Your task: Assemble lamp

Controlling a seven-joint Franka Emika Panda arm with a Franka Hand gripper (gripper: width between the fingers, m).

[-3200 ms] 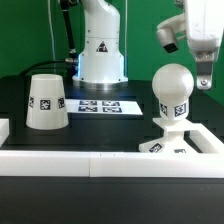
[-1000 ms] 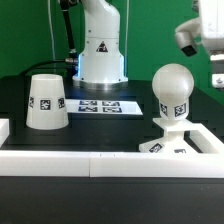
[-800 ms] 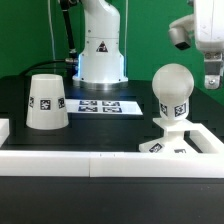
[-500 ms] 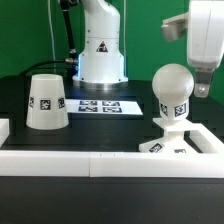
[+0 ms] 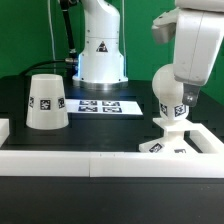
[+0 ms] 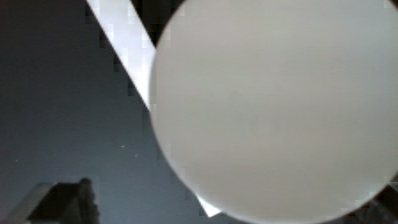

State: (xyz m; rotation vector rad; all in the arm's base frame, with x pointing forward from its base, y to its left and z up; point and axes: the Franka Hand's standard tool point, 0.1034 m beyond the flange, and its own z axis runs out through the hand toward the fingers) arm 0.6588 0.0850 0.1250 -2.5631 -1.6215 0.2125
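Lamp parts, one shade [image 5: 45,101], one bulb [image 5: 164,92] upright on one base [image 5: 165,146], jaws apart at the bulb

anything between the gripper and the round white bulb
Nothing visible: the open gripper hangs right at the round white plastic bulb, which fills much of the wrist view. Whether it touches the bulb, I cannot tell.

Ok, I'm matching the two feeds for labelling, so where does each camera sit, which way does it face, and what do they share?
Exterior view: sits low, off the arm, looking level across the table toward the robot pedestal; the arm and its gripper show close by the bulb.
Wrist view: sits on the wrist, looking along the gripper at the bulb from very near; two dark fingers show.
Shared: the bulb and the table.
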